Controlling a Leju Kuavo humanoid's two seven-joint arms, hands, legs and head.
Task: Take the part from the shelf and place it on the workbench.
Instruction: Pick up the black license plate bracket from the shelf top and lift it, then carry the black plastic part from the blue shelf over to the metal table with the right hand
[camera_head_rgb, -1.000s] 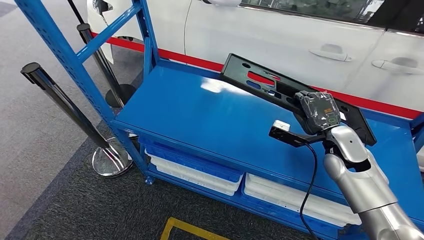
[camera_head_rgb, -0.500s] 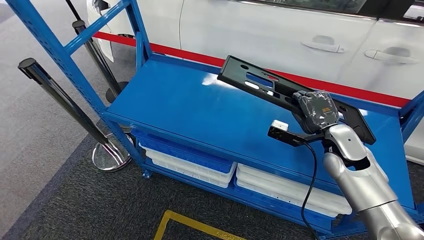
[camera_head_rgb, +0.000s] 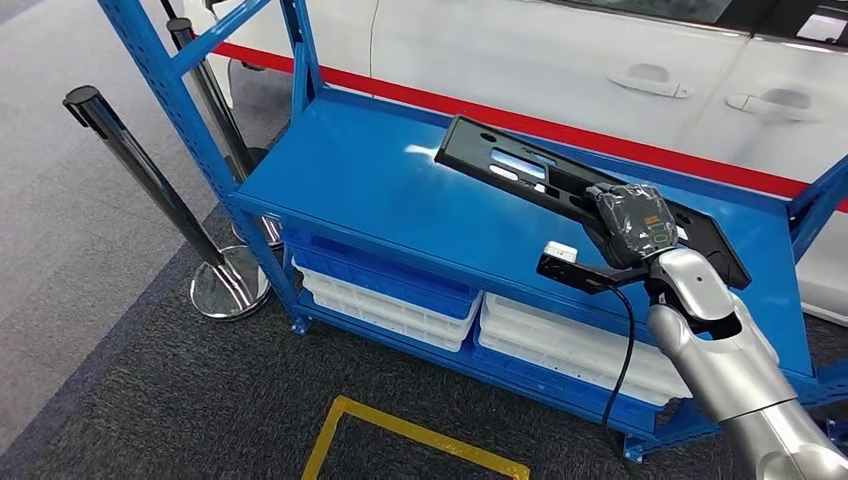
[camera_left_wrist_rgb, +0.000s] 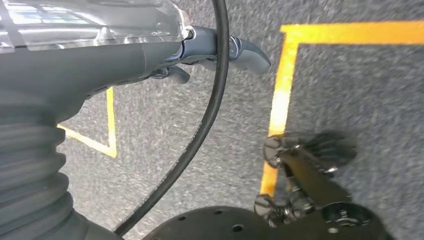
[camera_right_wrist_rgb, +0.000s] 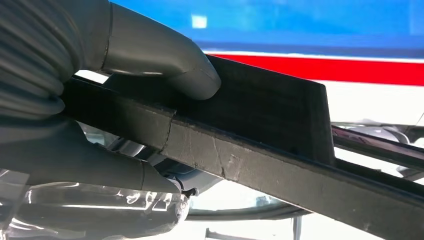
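— Black part (camera_head_rgb: 560, 185): location?
— Raised over the blue shelf (camera_head_rgb: 380, 190), gripped in the right hand (camera_head_rgb: 630, 225), fingers (camera_right_wrist_rgb: 165, 60) clamped on its edge.
— Step?
— Carrying. Next: turn toward the workbench, keeping it level.

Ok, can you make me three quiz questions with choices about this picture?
1. Where is the black part?
A. on the floor
B. above the blue shelf top, held up
C. in a white bin

2. What colour is the stripe behind the shelf?
A. red
B. green
C. yellow

3. What is the right hand doing?
A. hanging with nothing in it
B. pushing a post
C. gripping the part

Answers: 1 B, the part hangs tilted over the top. 2 A, it runs red below the white car. 3 C, the right wrist view shows the thumb pressed on it.
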